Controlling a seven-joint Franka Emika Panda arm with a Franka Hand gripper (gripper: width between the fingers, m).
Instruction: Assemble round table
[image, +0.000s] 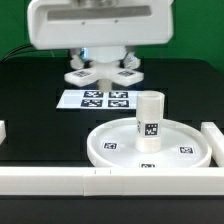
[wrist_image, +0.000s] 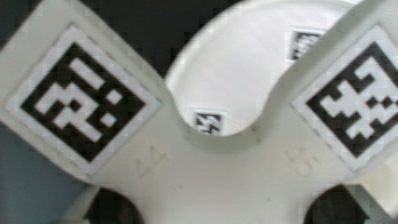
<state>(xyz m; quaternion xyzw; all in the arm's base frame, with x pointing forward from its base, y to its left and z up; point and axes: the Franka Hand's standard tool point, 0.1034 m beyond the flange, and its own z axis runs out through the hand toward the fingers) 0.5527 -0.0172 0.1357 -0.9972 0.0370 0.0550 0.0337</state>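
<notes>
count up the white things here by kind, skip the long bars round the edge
disc: 1
cylinder: 1
cross-shaped piece: 1
marker board: 1
total: 4

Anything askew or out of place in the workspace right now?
Nothing stands out. The short cylinder stands upright at the middle of the rimmed disc. The cross-shaped piece is held in the gripper and looks undamaged. The marker board lies flat on the table.
</notes>
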